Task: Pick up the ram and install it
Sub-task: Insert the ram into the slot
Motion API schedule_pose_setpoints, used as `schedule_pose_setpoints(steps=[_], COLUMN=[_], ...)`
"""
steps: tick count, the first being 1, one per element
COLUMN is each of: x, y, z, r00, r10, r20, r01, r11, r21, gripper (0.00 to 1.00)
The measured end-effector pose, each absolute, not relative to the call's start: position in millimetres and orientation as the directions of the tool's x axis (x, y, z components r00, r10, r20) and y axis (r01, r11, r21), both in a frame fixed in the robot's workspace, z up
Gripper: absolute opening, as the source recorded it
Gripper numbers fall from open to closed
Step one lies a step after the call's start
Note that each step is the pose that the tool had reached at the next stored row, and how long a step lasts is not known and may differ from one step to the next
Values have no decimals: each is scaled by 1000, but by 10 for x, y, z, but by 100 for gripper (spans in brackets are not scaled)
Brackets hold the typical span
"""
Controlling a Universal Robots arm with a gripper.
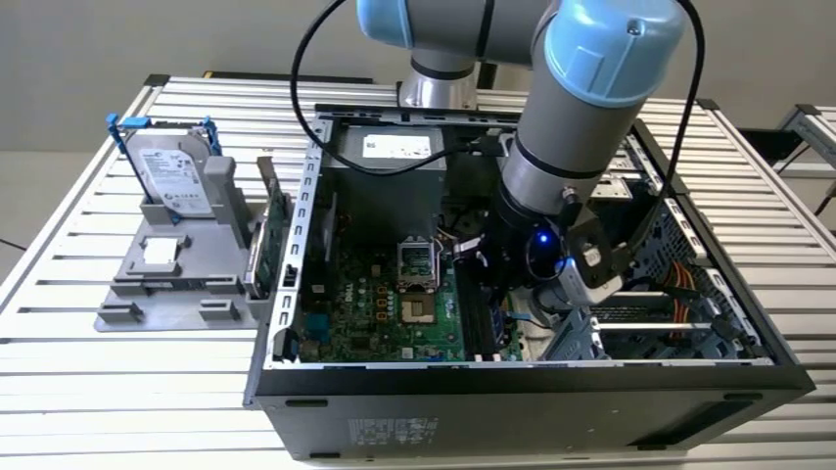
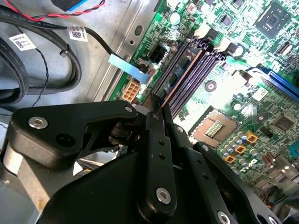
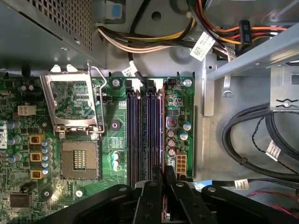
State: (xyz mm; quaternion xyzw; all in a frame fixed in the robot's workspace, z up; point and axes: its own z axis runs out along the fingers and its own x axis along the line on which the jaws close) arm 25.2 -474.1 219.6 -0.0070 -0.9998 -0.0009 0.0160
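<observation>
The arm (image 1: 575,117) has pale blue caps over grey metal, and its gripper (image 2: 161,109) is matt black with silver screws. The motherboard (image 3: 74,112) is bright green dotted with orange-yellow and silver parts, its memory slots (image 3: 140,135) black striped with dark blue, and the ram (image 2: 180,74) shows a thin coppery-red edge. The case (image 1: 523,411) is black outside and grey within, on a table (image 1: 78,382) of silver slats beside a grey stand (image 1: 170,284) holding a silver hard drive (image 1: 170,171) with blue clips.
</observation>
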Motion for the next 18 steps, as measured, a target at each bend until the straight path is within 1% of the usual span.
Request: schedule_pose_setpoints(steps=[18], x=[246], y=[-4775], z=[2159], r00=[-999], r10=[12], r20=[33], r01=[12], r11=[1000], r21=[1], gripper=[0])
